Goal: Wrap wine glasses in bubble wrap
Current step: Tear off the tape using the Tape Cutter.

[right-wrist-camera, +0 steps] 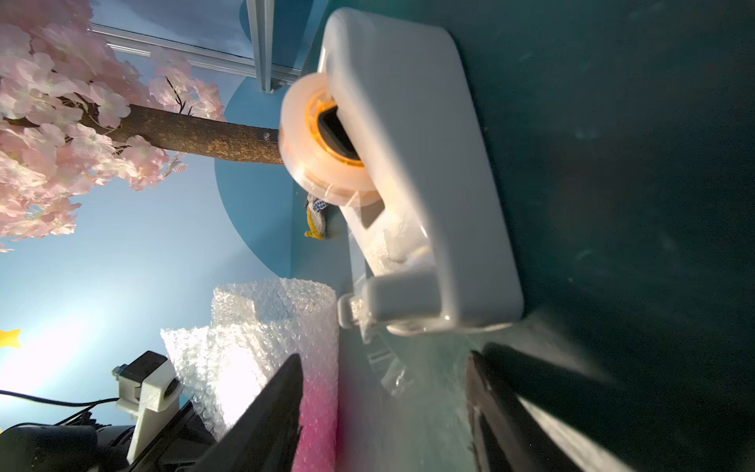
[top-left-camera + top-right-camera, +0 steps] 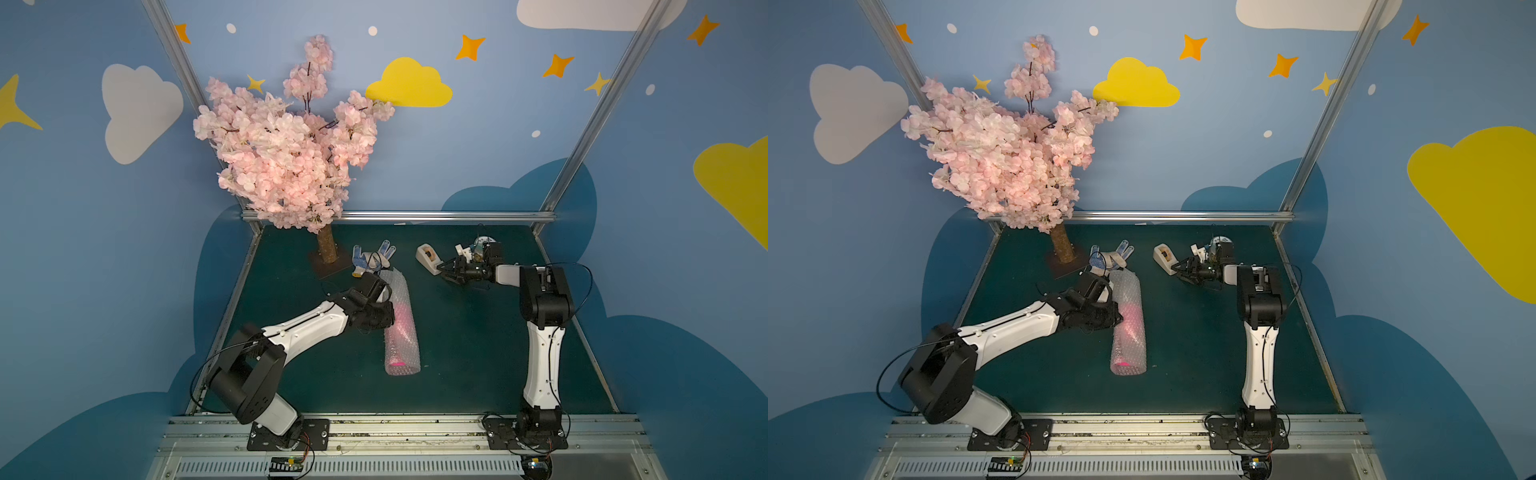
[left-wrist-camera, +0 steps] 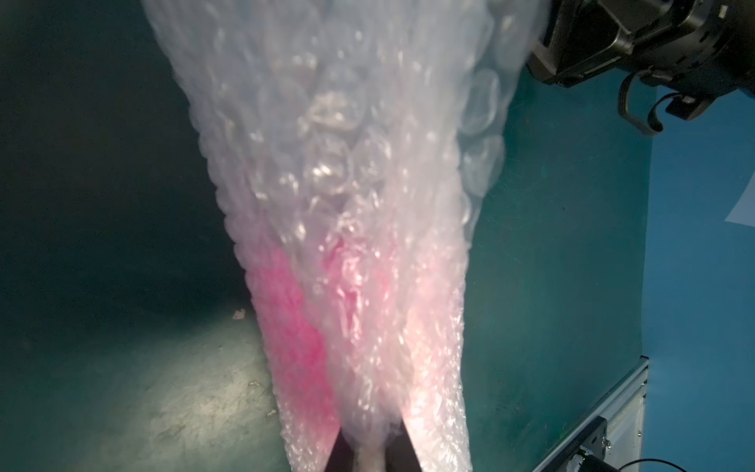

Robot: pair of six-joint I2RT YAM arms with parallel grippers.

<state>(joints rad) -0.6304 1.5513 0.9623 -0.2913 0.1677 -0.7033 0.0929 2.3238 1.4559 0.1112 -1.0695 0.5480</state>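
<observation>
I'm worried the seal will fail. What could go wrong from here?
1. The left gripper seems to pinch just a fold of the bubble wrap, not the goblet inside; if it slips, the roll may spring open.
2. The right gripper stands open around the tape end at the tape dispenser; closing off-line could miss the thin strip, and pulling might drag the dispenser.

We see the pink goblet lying on its side, rolled up inside the clear bubble wrap. One end of the roll is just beside the glove.
</observation>
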